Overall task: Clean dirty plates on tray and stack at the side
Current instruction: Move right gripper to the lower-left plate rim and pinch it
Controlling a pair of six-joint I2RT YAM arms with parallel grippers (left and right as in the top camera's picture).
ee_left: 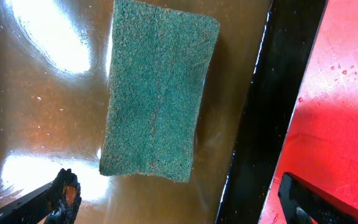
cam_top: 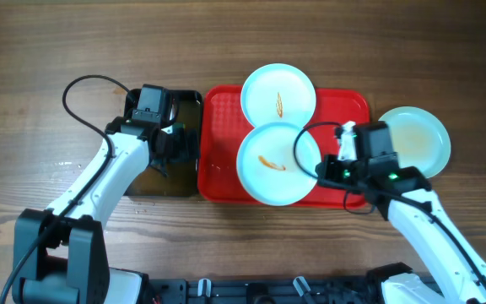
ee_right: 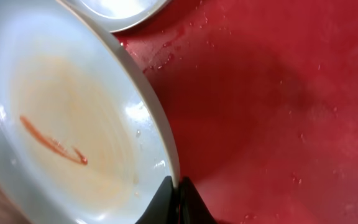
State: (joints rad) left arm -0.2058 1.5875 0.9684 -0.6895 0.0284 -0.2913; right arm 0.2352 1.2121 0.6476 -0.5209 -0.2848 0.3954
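At the tray's (cam_top: 218, 127) right front, the right gripper (ee_right: 176, 202) is pinched tight on the rim of the front plate (cam_top: 264, 173), which is held above the red floor with an orange sauce streak across its well. The back plate (cam_top: 278, 93) sits just behind it, rims meeting or overlapping (can't tell which), also streaked. The side plate (cam_top: 416, 135) is off the tray on the table, right of the arm, with only a faint tan film.

The left gripper (ee_left: 182, 199) hovers over the black tub (cam_top: 188, 181), fingers spread wide and empty, above the green sponge (ee_left: 157, 93) lying in brown water.

Step in hand, as I judge it, is the second plate: it is being moved while the left gripper waits. Next the left gripper needs to drop, close across the sponge's short width, then carry it over to the streak while the right keeps its rim grip.
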